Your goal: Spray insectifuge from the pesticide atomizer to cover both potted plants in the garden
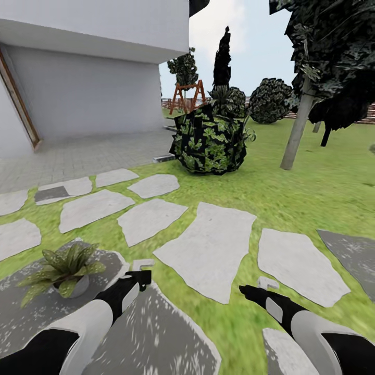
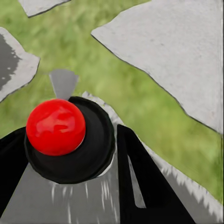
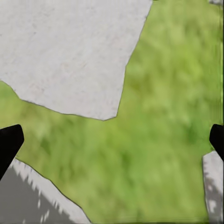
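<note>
Red-topped pesticide atomizer [image 2: 60,133] sat pinched between the fingers of the left gripper [image 1: 136,284], its dark body pointing down over a grey patio slab [image 1: 156,338]. Right gripper [image 1: 253,291] hung spread and empty above the lawn [image 1: 291,198], beside a pale stepping stone [image 1: 211,250]. One potted plant [image 1: 63,271] stood just outboard of the left gripper, near it on the patio.

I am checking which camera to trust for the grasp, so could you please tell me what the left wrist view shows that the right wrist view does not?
The left wrist view shows the pesticide atomizer from above, its red top between the left gripper's dark fingers, closed on it. The right wrist view shows the right gripper open, with just its fingertips at the edges and nothing between them. Both share lawn and grey stone slabs below.
</note>
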You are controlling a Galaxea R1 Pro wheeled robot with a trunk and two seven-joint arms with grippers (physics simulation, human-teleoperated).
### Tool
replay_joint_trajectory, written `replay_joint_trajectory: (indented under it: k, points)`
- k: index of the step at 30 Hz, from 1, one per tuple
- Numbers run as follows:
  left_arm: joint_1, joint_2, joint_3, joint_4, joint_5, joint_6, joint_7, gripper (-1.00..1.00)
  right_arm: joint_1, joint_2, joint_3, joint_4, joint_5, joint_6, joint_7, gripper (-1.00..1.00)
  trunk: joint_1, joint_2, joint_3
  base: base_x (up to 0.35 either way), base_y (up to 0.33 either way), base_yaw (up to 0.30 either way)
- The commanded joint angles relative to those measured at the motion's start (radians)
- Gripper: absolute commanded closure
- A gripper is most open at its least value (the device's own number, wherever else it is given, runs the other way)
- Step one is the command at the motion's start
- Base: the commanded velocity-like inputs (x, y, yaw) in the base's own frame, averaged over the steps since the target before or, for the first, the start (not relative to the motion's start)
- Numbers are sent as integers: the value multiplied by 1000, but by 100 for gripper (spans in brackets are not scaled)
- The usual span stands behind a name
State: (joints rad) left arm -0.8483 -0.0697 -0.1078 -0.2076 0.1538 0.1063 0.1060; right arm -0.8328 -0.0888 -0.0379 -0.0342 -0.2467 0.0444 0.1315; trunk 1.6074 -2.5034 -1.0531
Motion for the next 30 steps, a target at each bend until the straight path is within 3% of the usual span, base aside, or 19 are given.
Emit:
replay_joint_trajectory:
  k: [1, 30]
  points:
    - [0, 0, -9, -2, 10, 6, 6, 100, 0, 0, -4, -1, -5, 5, 3, -100, 0, 0, 0, 0, 0, -272]
    - [0, 1, -9, -3, 10, 6, 6, 100, 0, 0, -4, -1, -5, 5, 3, -100, 0, 0, 19, 0, 0, -275]
